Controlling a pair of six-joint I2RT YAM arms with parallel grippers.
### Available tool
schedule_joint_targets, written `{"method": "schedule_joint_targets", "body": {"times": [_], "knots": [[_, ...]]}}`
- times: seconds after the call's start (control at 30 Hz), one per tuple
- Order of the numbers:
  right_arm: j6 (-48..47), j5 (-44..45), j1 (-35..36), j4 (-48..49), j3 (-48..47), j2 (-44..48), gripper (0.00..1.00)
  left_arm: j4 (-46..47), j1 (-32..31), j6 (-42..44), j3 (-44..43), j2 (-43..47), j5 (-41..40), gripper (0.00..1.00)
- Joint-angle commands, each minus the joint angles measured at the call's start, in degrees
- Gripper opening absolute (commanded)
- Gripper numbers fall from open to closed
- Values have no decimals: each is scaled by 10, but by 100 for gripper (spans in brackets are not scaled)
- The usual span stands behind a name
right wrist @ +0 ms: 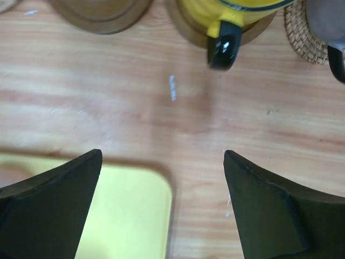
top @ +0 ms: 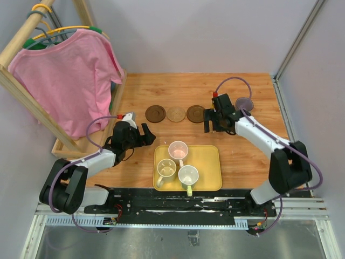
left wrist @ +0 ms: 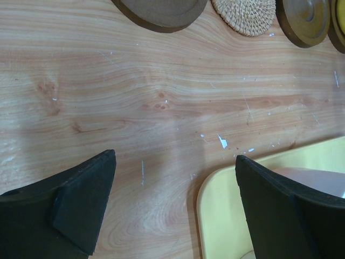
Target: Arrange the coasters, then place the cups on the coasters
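**Right gripper** [right wrist: 161,189]: jaws spread wide with nothing between them. It hangs low over the bare table [right wrist: 178,108], beside a corner of the yellow tray [right wrist: 129,216].

**Left gripper** [left wrist: 175,199]: also spread and empty, over the table at the tray's other far corner.

**Yellow cup** [right wrist: 232,13]: stands on a brown coaster [right wrist: 186,29] just beyond the right gripper and apart from it. Its dark handle points back toward the fingers.

**Grey-purple cup** [top: 244,103]: sits on a woven coaster [right wrist: 302,32] at the right end of the row.

**Bare coasters**: dark brown [top: 155,113], tan [top: 176,114] and brown [top: 195,113], in a line to the left of the yellow cup.

**Cups on the tray**: pink cup [top: 178,150], cream cup [top: 166,170] and white-green cup [top: 188,175], all upright and close together.

**Step in hand, as judged**: two cups are seated and three are yet to be fetched.
- The right arm should rise clear of the yellow cup's handle before it swings.
- The pink cup, nearest the row, looks the easiest to take.
- Grip the cup across its wall away from the handle and lift it straight up past its neighbours.
- Lower it onto the centre of a bare coaster, and let go only when the base sits flat.
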State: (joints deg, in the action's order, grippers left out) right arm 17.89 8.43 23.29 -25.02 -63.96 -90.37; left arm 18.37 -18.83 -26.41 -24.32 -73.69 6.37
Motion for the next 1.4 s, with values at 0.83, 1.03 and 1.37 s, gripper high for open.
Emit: {"method": "schedule_joint_targets", "body": {"times": [0.83,1.03,1.37], "knots": [[216,86,384,-39,222,358,99,-10,-9,11,30,63,8,97],[223,93,420,-66,219,340,98,-10,-12,7,48,90,6,97],[229,130,464,-108,166,248,62,-4,-13,0,59,105,11,97]]}}
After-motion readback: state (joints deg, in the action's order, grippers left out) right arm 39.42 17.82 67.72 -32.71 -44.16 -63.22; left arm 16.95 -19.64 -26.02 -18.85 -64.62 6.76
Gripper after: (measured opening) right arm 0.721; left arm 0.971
